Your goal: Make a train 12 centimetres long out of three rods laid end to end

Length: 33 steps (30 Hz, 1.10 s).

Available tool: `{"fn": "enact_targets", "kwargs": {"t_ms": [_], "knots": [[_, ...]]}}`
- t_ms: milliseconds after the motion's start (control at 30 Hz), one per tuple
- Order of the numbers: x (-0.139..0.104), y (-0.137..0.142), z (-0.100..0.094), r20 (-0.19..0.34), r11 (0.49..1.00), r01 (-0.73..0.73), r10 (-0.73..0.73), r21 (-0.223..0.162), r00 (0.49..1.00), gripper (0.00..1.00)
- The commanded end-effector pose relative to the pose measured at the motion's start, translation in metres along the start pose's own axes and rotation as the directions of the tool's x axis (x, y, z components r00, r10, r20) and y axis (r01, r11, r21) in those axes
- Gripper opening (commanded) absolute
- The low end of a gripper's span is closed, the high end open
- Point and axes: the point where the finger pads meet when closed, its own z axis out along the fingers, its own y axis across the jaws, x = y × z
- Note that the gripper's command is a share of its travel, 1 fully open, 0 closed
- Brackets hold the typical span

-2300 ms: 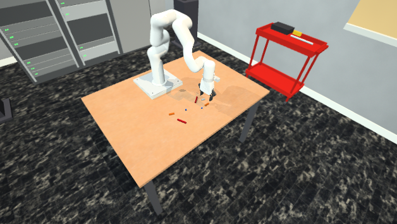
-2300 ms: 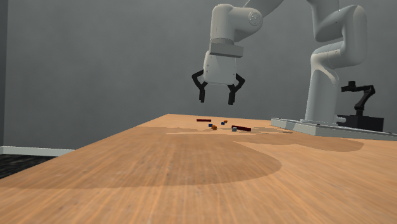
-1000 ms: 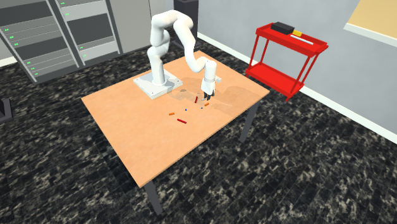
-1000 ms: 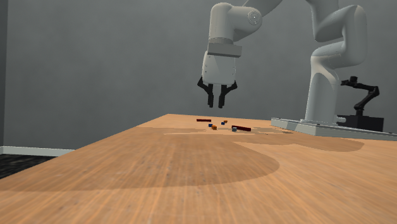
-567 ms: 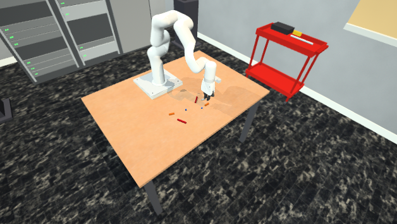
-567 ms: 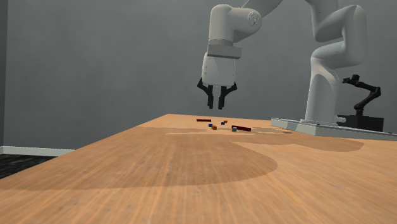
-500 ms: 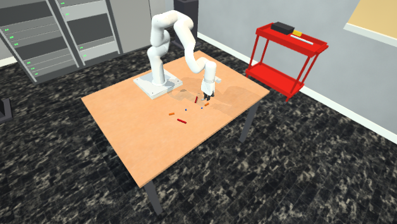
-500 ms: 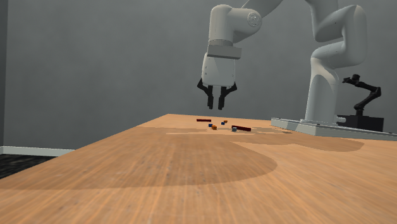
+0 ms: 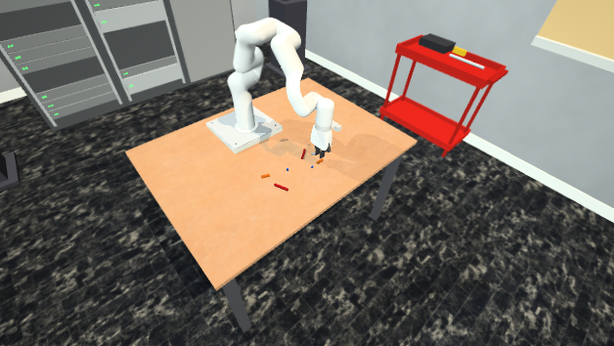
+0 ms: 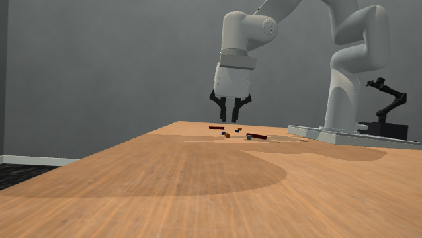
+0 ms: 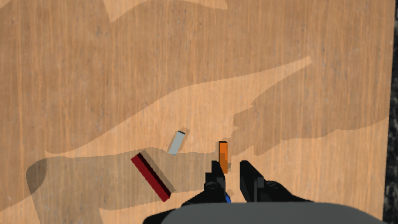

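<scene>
Operator: What do you find at my gripper?

Inspector: Your gripper (image 9: 321, 155) (image 10: 228, 121) (image 11: 228, 174) hangs above the table (image 9: 196, 205) (image 10: 134, 175) (image 11: 75, 75), fingers pointing down and parted by a narrow gap, holding nothing.

Operator: And my rods, nearest first?

Inspector: Close to the fingers in your top view lies one orange rod (image 9: 320, 160) (image 10: 228, 135) (image 11: 223, 156). Near it is one blue rod (image 9: 312, 166) (image 10: 224, 133) (image 11: 228, 199), mostly hidden behind your gripper in the wrist view. The grey rod (image 9: 313, 153) (image 10: 248, 137) (image 11: 176, 143) lies aslant, between that orange rod and one red rod (image 9: 303, 153) (image 10: 257, 136) (image 11: 151, 177), touching neither.

Operator: Further out?

Inspector: You have the other blue rod (image 9: 287, 169) (image 10: 236, 131), then the second red rod (image 9: 281, 187) (image 10: 216, 128) and the second orange rod (image 9: 265, 176) (image 10: 239, 129). All seven rods lie flat and apart; your train is unmade.

Operator: Beyond them?

Inspector: Your arm's white base plate (image 9: 236, 148) (image 10: 312, 135) sits on the table. Well apart from the table stands a red cart (image 9: 489, 78), bearing a dark box (image 9: 436, 43) on its top shelf.
</scene>
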Motion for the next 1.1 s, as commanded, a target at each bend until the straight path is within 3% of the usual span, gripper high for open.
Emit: {"fn": "enact_targets", "kwargs": {"t_ms": [0,433,1067], "knots": [[0.001,0.002,0.005,-0.001,1.0,0.0,0.0,-0.005,1.0,0.24],[0.002,0.002,0.022,-0.001,1.0,0.0,0.0,-0.005,1.0,0.24],[0.003,0.002,0.028,-0.001,1.0,0.0,0.0,-0.005,1.0,0.24]]}}
